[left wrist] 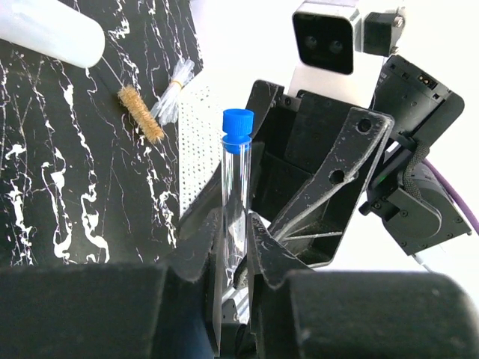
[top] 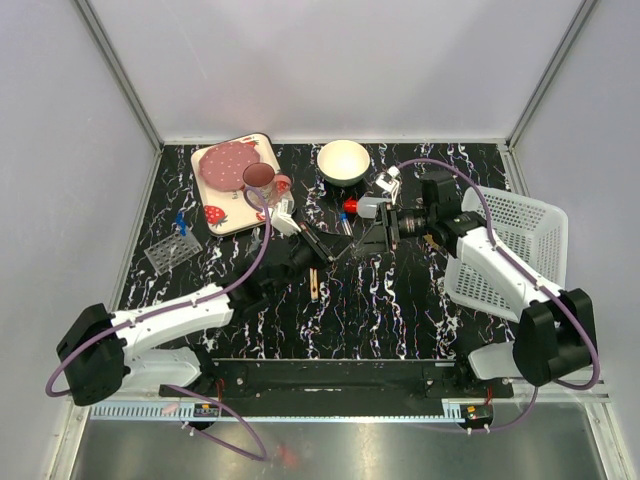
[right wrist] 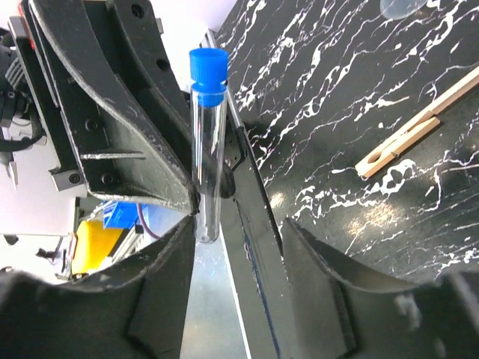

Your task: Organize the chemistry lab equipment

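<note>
Pinching a blue-capped clear tube [left wrist: 236, 198], the left gripper [left wrist: 233, 253] faces the right gripper [right wrist: 239, 224], half open.

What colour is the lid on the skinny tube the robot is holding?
Blue. The lid on the tube shows best in the right wrist view.

Blue-capped tube [left wrist: 236, 187] level in left pincer [left wrist: 233, 253]
</note>
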